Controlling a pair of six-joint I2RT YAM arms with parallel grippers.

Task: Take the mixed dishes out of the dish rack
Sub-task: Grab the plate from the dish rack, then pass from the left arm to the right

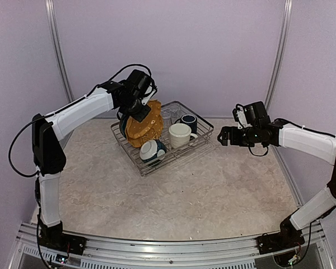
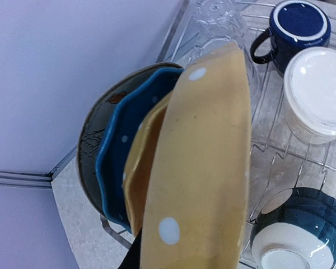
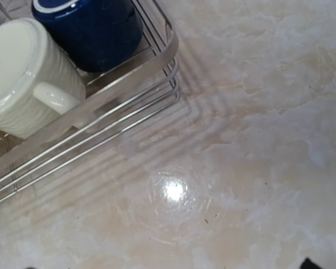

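Note:
The dish rack (image 1: 204, 136) stands at the back middle of the table. My left gripper (image 1: 139, 110) is at its left end, shut on the top rim of the yellow dotted plate (image 1: 144, 128), which fills the middle of the left wrist view (image 2: 201, 168). One dark finger (image 2: 130, 256) shows beside the plate. Behind it stand a blue dotted plate (image 2: 120, 140) and the bird-pattern plate (image 2: 91, 140). The rack also holds a cream mug (image 1: 179, 134), a navy mug (image 1: 189, 121), a teal-and-white bowl (image 1: 152, 150) and two clear glasses (image 2: 218, 17). My right gripper (image 1: 224, 136) hangs open and empty just right of the rack.
The right wrist view shows the rack's right corner (image 3: 129, 73) with the cream mug (image 3: 28, 73) and navy mug (image 3: 89, 28) inside, and bare marble tabletop (image 3: 241, 168) beside it. Lilac walls close off the back and sides. An aluminium rail (image 1: 168, 246) runs along the near edge.

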